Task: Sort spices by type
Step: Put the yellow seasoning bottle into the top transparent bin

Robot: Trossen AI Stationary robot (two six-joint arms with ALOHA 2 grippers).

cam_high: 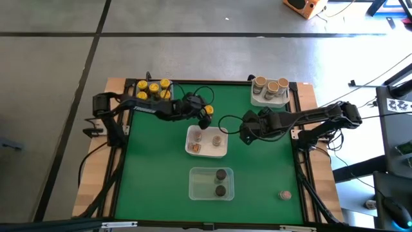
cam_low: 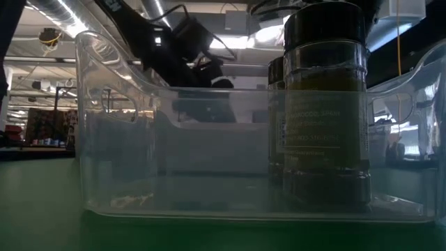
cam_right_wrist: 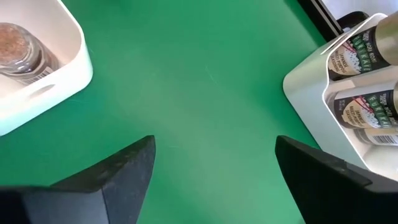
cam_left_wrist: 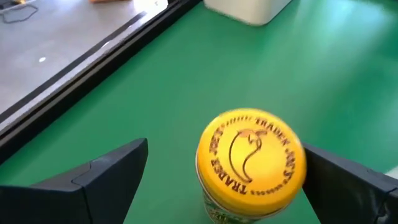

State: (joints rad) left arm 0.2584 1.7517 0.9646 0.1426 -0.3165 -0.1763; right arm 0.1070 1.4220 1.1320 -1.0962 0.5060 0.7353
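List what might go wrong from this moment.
1. The left hand stands open around the yellow-lidded jar, which sits nearer one finger; closing could tip or push it.
2. The right hand hangs open and empty between the white bin and the tan-lid bin; a swing could clip either.

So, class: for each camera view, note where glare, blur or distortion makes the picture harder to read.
High view: pale glare streaks the grey floor. Low view: the clear bin fills the frame, and its curved wall warps and dims the arm behind; bright ceiling lights glare above the dark-lidded jar. Left wrist view: the yellow-lidded jar is slightly blurred. Right wrist view: evenly lit and sharp.
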